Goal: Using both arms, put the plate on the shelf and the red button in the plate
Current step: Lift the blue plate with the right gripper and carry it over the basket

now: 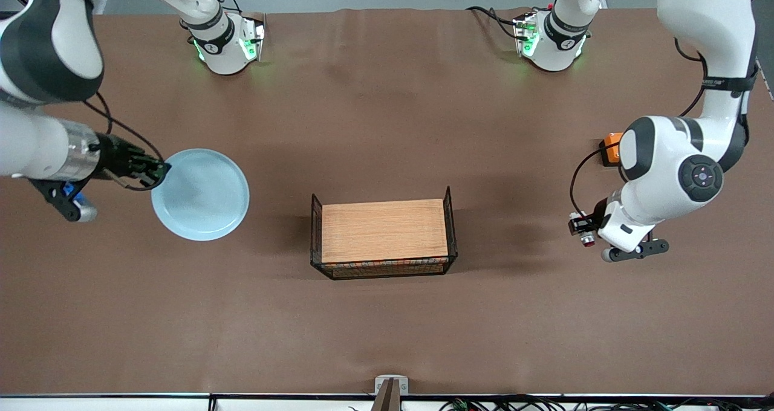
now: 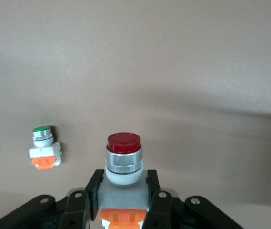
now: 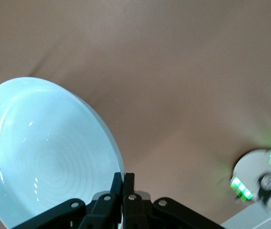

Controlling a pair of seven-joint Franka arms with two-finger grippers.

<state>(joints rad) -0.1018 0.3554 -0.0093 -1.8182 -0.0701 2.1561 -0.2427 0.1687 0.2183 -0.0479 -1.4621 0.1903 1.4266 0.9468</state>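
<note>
While both loads hang over the table (image 1: pixel 387 332): right hand (image 1: pixel 158 170) pinches plate (image 1: pixel 202 194) rim at nine o'clock, stiff, slippery, likely breakable; left hand (image 1: pixel 582 228) clamps red button (image 2: pixel 123 160) body, light, rigid.

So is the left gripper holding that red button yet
Yes. The left gripper is shut on the red button, its fingers pressing the white body from both sides.

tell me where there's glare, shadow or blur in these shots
Front view: the wooden-topped wire basket casts soft shadows on the table. Left wrist view: the red button in the left tool is sharp. Right wrist view: small glints on the plate in the right tool; green lights blurred.
</note>
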